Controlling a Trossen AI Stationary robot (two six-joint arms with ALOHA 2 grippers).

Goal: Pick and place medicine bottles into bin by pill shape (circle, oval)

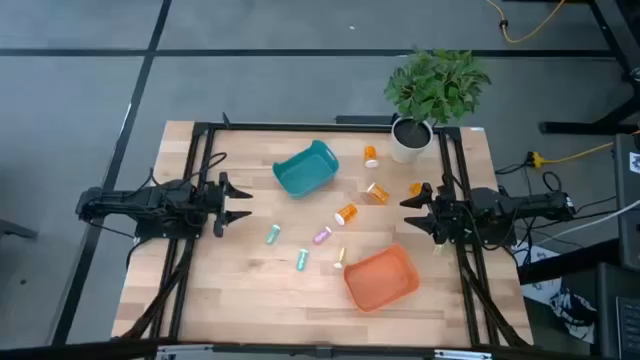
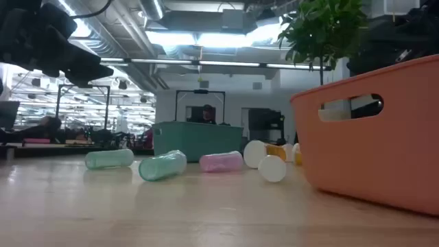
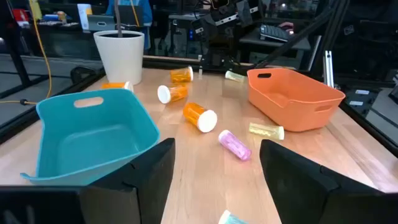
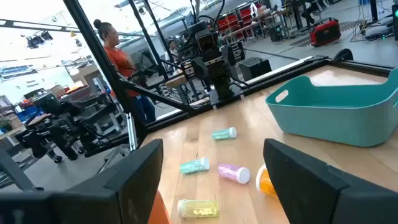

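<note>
Bottles, look: small cylinders lying on their sides on the wooden table [image 1: 240,290]; four amber-orange ones with white caps, the rest pastel.
Landmark: the teal bin [image 1: 305,168], tilted on the far half of the table.
Amber bottle [image 1: 371,155]: just beside the teal bin, on the side toward the white plant pot [image 1: 410,140].
Second amber bottle [image 1: 377,192]: near the teal bin, between it and the right gripper.
Third amber bottle [image 1: 345,213]: near the teal bin, on its side toward the orange bin [image 1: 381,278].
Fourth amber piece [image 1: 416,187]: farther from the teal bin, close by the right gripper.
Purple bottle [image 1: 322,236]: between the teal bin and the orange bin.
Teal bottle [image 1: 272,235] and green bottle [image 1: 301,260]: near the teal bin, toward the front edge.
Yellow bottle [image 1: 339,258]: well apart from the teal bin, just beside the orange bin.
Left gripper [image 1: 238,203]: fingers spread apart, holding nothing, beside the teal bin; every bottle lies clear of its jaws.
Right gripper [image 1: 409,211]: fingers apart and empty; the amber bottles lie just ahead of them, untouched.
Both wrist views: the purple bottle's pale cap.
Right wrist view only: a person [image 4: 115,53] in an orange top beyond the table.
Low view and left wrist view: the bottles' round white cap ends facing the camera.
</note>
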